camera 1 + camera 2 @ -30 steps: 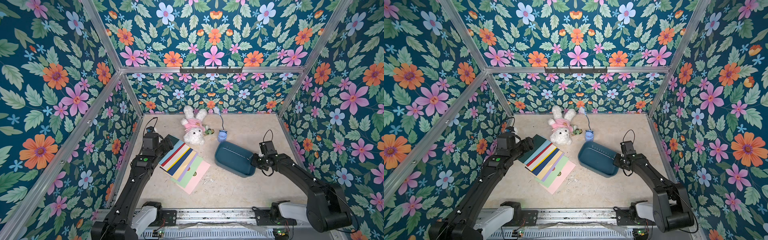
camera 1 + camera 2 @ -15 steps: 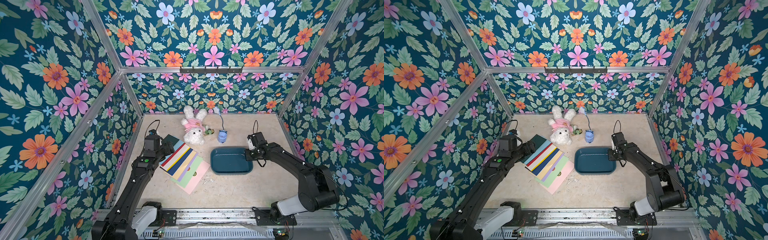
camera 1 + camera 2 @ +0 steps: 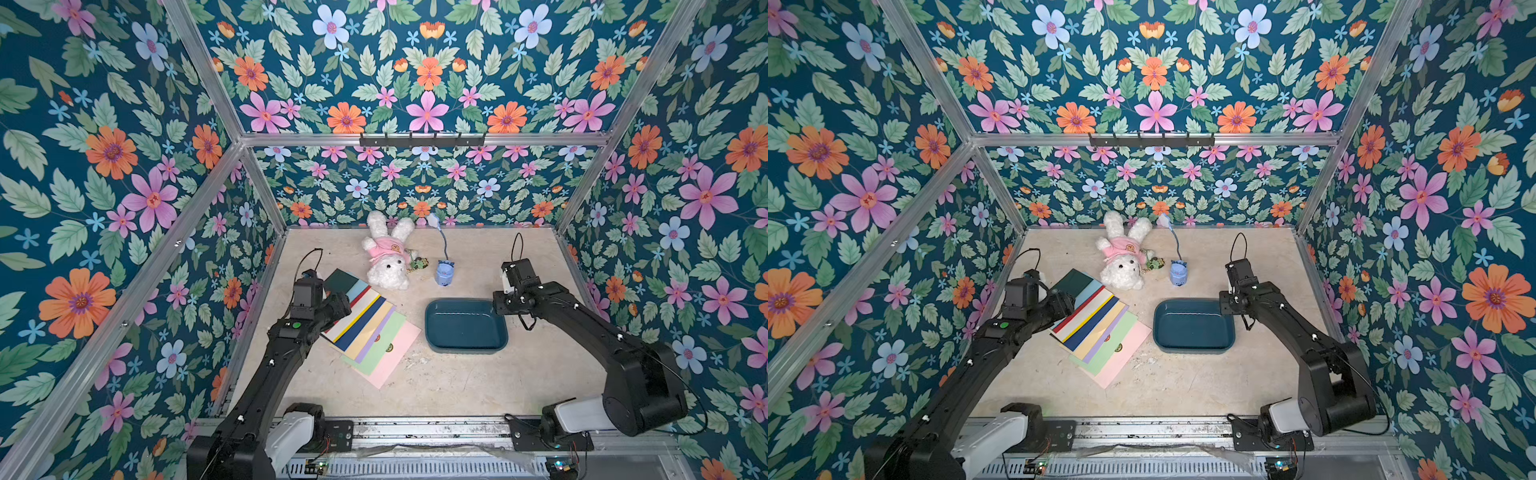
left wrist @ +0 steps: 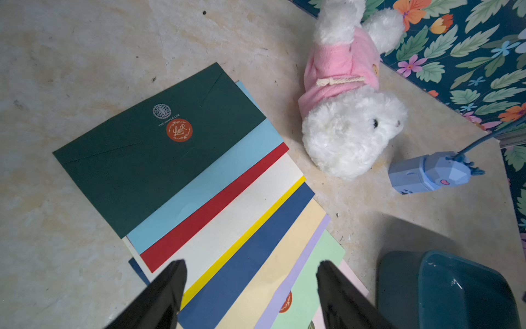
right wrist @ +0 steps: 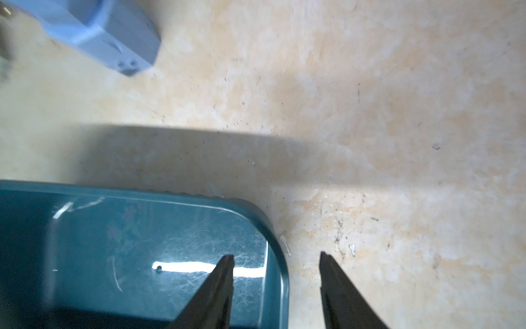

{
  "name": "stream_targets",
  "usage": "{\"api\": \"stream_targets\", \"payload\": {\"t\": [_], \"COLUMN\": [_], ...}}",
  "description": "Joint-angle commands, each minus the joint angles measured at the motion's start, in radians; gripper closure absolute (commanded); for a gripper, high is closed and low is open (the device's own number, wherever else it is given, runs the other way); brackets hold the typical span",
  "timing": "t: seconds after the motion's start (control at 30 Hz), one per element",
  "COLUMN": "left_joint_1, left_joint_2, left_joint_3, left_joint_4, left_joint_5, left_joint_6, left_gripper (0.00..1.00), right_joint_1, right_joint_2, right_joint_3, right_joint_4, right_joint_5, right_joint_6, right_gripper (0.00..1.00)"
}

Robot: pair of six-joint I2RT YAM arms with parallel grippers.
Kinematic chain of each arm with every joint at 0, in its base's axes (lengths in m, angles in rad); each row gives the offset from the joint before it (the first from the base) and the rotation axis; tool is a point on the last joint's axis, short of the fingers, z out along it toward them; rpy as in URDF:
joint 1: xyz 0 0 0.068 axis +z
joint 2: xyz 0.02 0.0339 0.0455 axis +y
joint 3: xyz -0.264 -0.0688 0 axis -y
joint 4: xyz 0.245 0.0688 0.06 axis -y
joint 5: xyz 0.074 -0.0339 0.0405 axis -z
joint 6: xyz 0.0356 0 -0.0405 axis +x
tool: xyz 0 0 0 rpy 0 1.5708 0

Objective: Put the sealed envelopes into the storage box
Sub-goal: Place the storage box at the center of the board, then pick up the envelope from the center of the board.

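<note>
The beige marbled tabletop [image 3: 457, 386] filled the floor of the flowered booth. Two black arms reached in from the near edge, the left arm [image 3: 282, 353] toward the left side and the right arm [image 3: 582, 320] toward the right.

The envelopes [image 3: 374, 332] lay left of centre in an overlapping fan that ran from far left to near right. All of them were flat on the tabletop, outside the box. From the far end they went dark green, light blue, red, white, yellow, navy, cream, lilac, pale green and pink.

The box [image 3: 465, 348] sat just right of the fan, apart from it, open side up, with its scratched bottom showing. Both top views showed it square to the near edge [image 3: 1192, 349].

A white stuffed rabbit [image 3: 388, 259] in a pink top lay beyond the envelopes, near the far wall.

The left gripper [image 4: 252, 267] hung over the left part of the fan with its jaws wide apart and nothing between them. The right gripper [image 5: 276, 256] was at the far right corner of the box, jaws apart, one finger [image 5: 216, 287] above the inside and the other outside the rim, gripping nothing.

A small light-blue toy [image 3: 444, 272] stood right of the rabbit, beyond the box. A round orange seal [image 4: 179, 130] closed the dark green envelope.
</note>
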Motion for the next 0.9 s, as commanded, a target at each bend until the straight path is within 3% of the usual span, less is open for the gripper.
{"api": "stream_targets", "payload": {"t": [0.0,0.07,0.13,0.23,0.37,0.57,0.67,0.87], "left_joint_1": [-0.012,-0.032,-0.034,-0.034,-0.032,-0.018,0.033,0.107], "left_joint_2": [0.020,0.050,0.074,0.125,0.263,0.380,0.412,0.571], "left_joint_3": [-0.027,-0.030,-0.007,0.028,0.122,0.175,0.169,0.254], "left_joint_4": [0.057,0.071,0.068,0.124,0.117,0.140,0.162,0.187], "left_joint_5": [0.067,0.056,-0.009,-0.076,-0.106,-0.129,-0.166,-0.163], "left_joint_6": [-0.061,-0.066,-0.081,-0.106,-0.070,-0.058,-0.068,-0.091], "left_gripper": [0.28,0.29,0.29,0.27,0.26,0.27,0.27,0.29], "right_joint_1": [0.010,0.030,0.094,0.251,0.440,0.609,0.664,0.681], "right_joint_2": [-0.086,-0.152,-0.182,-0.138,0.032,0.349,0.456,0.510], "right_joint_3": [0.015,-0.033,-0.071,-0.044,0.057,0.265,0.329,0.333], "right_joint_4": [0.019,0.129,0.244,0.341,0.401,0.381,0.369,0.377], "right_joint_5": [-0.054,-0.195,-0.232,-0.175,-0.149,-0.139,-0.130,-0.137], "right_joint_6": [0.168,0.295,0.412,0.509,0.622,0.657,0.657,0.659], "right_gripper": [0.47,0.46,0.45,0.46,0.47,0.48,0.48,0.49]}}
